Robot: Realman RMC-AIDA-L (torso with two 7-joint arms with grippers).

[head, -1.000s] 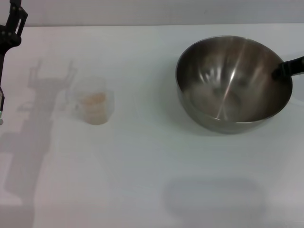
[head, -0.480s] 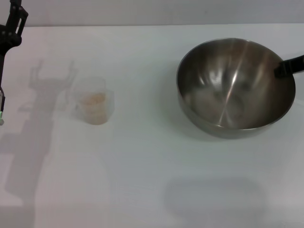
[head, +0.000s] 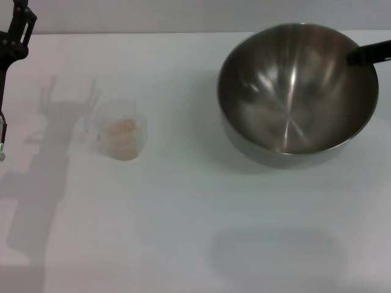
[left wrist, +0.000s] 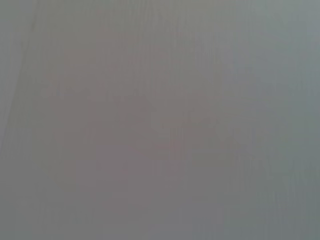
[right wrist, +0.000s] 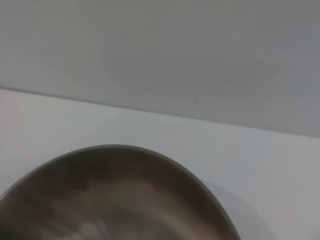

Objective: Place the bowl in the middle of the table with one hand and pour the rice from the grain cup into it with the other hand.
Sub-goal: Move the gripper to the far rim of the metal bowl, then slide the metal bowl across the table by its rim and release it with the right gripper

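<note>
Stainless-steel bowl lifted off the white table (head: 183,232) at right, right gripper (head: 366,54) shut on its far rim; transparent grain cup (head: 122,131) holding rice (head: 120,127) at left; left gripper (head: 12,49) parked at the left edge, jaws open.

The right gripper (head: 366,54) sits at the far right rim of the bowl (head: 297,91), which spreads out to the gripper's left and toward the near side, over the right half of the desk (head: 183,220). Well to the left of the gripper, beyond the bowl, the cup (head: 120,131) stands on the desk with the rice (head: 121,128) in it. The left gripper (head: 9,55) hangs at the far left edge, just left of the cup and apart from it.
</note>
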